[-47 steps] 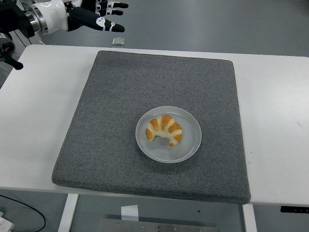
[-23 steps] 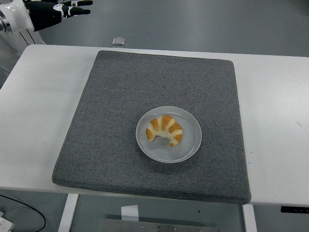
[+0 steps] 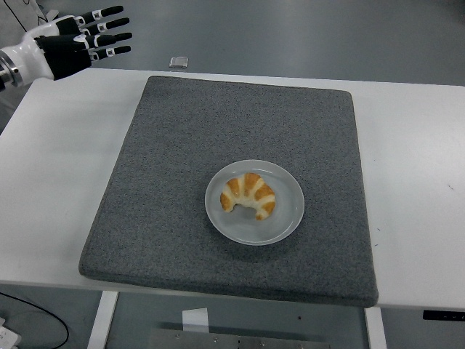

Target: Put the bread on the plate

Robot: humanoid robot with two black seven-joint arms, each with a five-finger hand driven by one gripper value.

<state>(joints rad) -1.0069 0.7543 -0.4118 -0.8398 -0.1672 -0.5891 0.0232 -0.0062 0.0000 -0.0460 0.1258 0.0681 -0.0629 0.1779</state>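
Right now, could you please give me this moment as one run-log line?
bread: on plate | plate: on grey mat | left hand: open, empty, above table's far-left corner | right hand: not in view

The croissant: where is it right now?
In the head view the croissant lies on the round plate, slightly left of the plate's centre, on the grey mat, toward the mat's near edge.

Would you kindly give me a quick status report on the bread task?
Left hand open, empty, far left corner. Right hand out of view. Bread sitting on plate, centre of grey mat. Nothing in the way.
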